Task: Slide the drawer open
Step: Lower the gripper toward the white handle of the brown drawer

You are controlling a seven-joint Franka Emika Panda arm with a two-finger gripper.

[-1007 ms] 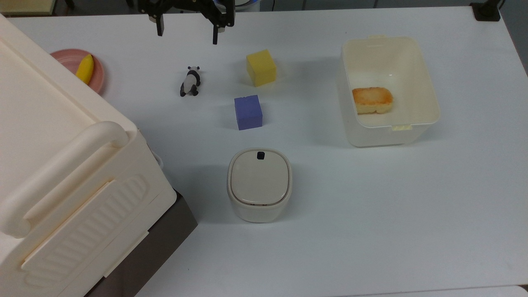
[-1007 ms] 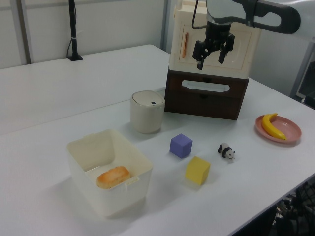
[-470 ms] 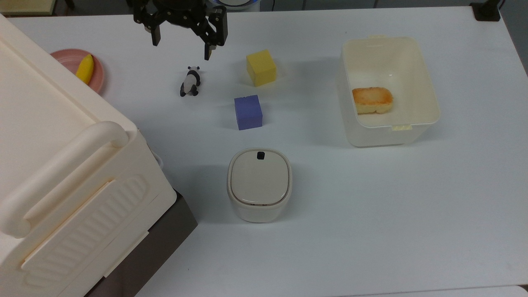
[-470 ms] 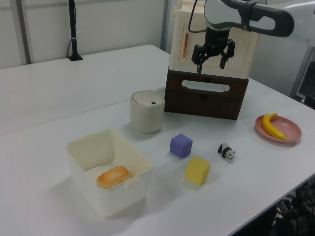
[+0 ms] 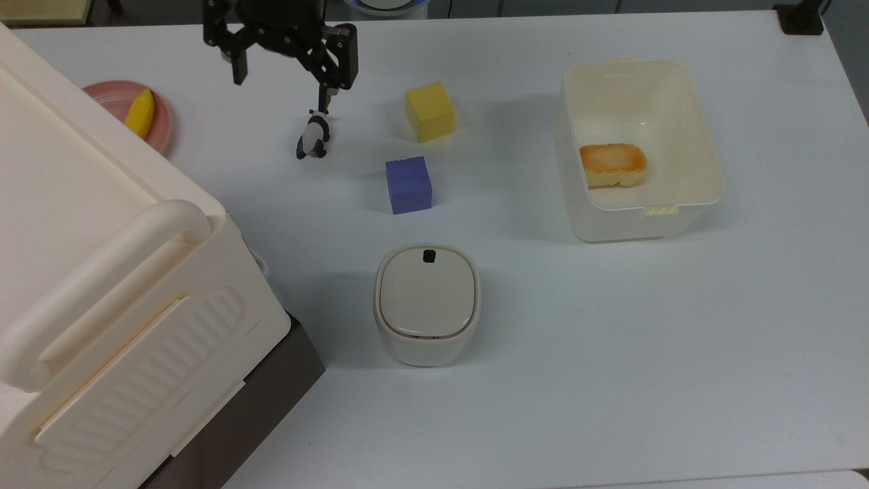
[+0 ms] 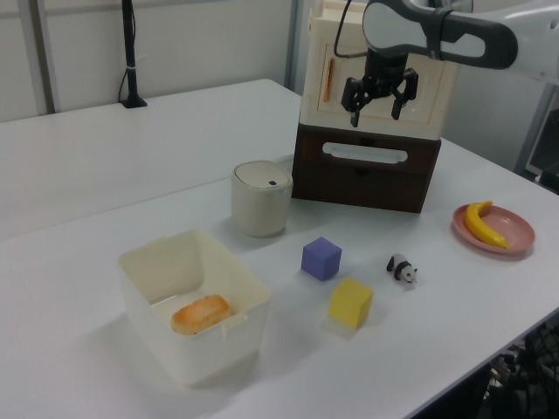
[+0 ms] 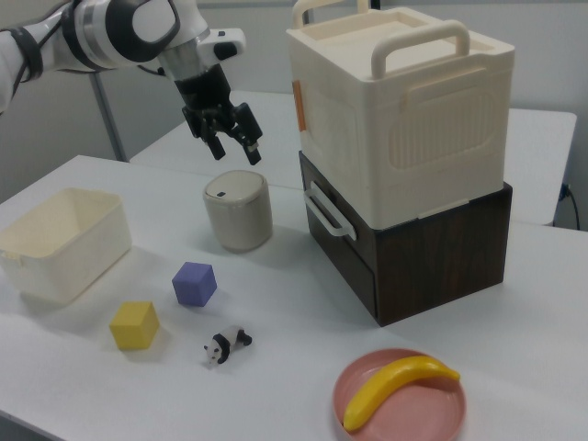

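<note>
Dark-brown wood-grain drawer (image 7: 354,241) shut under the big cream plastic cabinet (image 7: 404,101), white loop handle (image 6: 364,153) untouched.
Black two-finger pincer (image 6: 376,103) hangs at handle's twelve o'clock, fingers spread wide, likely lining up to hook it.

Dark-brown wood-grain drawer (image 7: 342,241) with white loop handle (image 7: 318,212), shut flush, at the base of a cream cabinet (image 7: 404,101), resting on the table
</note>
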